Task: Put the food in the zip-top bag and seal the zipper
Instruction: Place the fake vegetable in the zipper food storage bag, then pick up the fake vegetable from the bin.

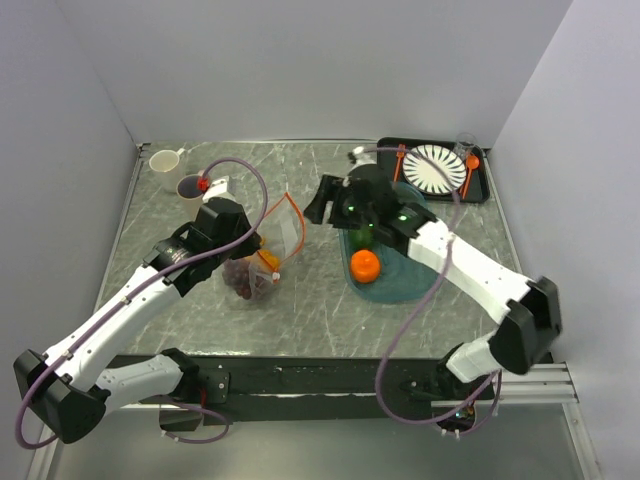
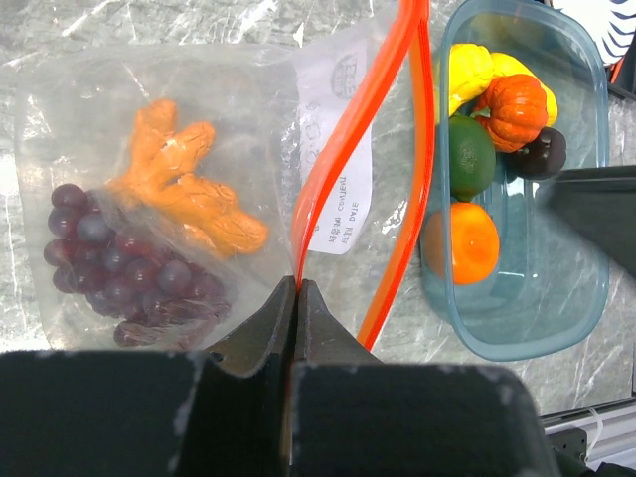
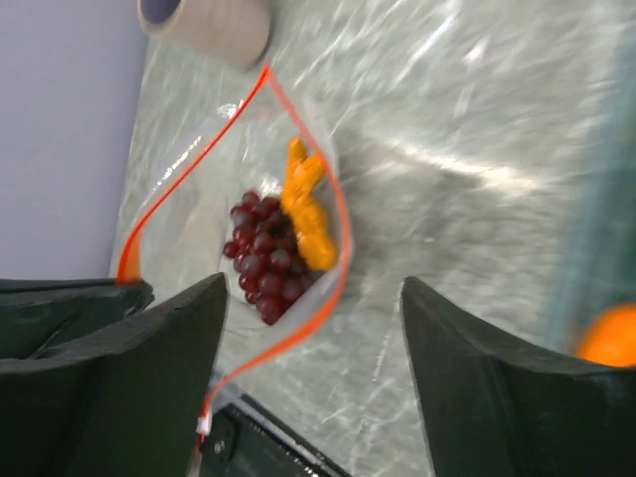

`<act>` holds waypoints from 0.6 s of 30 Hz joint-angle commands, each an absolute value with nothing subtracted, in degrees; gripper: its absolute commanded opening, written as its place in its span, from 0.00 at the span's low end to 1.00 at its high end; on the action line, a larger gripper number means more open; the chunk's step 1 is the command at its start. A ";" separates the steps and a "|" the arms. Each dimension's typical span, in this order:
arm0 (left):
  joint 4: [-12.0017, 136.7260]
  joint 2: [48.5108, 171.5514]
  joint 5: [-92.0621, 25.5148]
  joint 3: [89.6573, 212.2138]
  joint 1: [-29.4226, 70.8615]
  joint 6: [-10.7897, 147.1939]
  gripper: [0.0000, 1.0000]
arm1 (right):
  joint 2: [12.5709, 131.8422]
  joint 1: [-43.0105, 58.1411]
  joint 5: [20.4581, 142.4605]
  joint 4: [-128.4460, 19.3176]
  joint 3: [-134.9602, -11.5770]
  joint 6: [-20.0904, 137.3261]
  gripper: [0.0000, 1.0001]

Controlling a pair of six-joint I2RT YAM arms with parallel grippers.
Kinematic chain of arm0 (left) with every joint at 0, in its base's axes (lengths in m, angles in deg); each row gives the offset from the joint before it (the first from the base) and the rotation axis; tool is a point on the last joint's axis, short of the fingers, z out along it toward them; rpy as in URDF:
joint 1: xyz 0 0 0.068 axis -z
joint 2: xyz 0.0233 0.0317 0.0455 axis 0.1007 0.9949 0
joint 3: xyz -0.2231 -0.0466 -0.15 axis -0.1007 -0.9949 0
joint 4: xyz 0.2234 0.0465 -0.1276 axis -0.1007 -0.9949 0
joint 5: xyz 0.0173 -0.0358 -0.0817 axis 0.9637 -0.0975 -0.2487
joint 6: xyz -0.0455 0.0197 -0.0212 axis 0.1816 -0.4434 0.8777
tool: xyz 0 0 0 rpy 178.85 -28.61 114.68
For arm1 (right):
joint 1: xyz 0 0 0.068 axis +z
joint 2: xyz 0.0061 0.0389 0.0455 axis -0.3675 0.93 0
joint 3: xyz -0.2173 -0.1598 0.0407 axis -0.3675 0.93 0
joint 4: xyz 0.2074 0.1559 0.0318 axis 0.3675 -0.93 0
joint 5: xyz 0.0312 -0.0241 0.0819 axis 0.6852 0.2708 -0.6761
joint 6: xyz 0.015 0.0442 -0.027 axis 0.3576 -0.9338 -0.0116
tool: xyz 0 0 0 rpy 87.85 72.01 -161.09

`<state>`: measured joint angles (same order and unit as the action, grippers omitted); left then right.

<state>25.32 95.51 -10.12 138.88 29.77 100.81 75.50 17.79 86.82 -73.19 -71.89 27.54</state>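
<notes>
left gripper (image 2: 298, 298) clamps the orange-red zipper strip (image 2: 338, 159), propping the clear floppy zip-top bag (image 2: 119, 119) open beside the translucent teal tray (image 2: 527, 318) of plastic toy fruits (image 2: 462, 243); right gripper (image 3: 313, 378) hovers wide, empty

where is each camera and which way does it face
Top external: above and behind the bases, looking down on the table, both arms showing.
Left wrist: looks along its shut left gripper, pinching the zipper, over the zip-top bag toward the tray.
Right wrist: looks down between the open right gripper fingers into the bag.
Both wrist views share the grapes in the bag.
</notes>
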 commanded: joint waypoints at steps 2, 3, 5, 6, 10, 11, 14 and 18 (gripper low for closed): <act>27.30 93.95 -9.54 140.38 29.64 100.74 0.01 | 69.79 11.51 95.87 -78.31 -67.25 28.96 0.83; 27.47 94.13 -9.72 140.29 29.64 100.74 0.01 | 69.70 10.18 95.00 -78.58 -66.63 28.87 0.83; 27.48 94.48 -9.98 140.38 29.64 100.57 0.01 | 70.22 6.50 94.90 -79.45 -65.31 28.61 0.84; 27.39 94.83 -10.07 140.64 29.64 100.57 0.01 | 71.18 5.34 95.08 -79.81 -65.22 28.95 0.84; 27.30 94.83 -10.07 140.47 29.64 100.48 0.01 | 75.93 1.47 96.04 -83.57 -69.08 31.85 0.84; 27.21 94.74 -10.07 140.55 29.64 100.48 0.01 | 76.98 1.29 96.30 -84.02 -69.96 32.55 0.84; 26.77 94.83 -9.81 140.90 29.64 100.31 0.01 | 80.94 0.32 97.80 -86.05 -73.92 34.84 0.84; 26.60 95.01 -9.72 140.99 29.64 100.30 0.01 | 87.69 -0.38 100.35 -88.50 -79.44 36.69 0.85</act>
<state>25.32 95.46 -10.14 138.88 29.77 100.78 83.94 0.26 96.67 -85.91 -72.90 33.31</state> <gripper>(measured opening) 0.040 0.842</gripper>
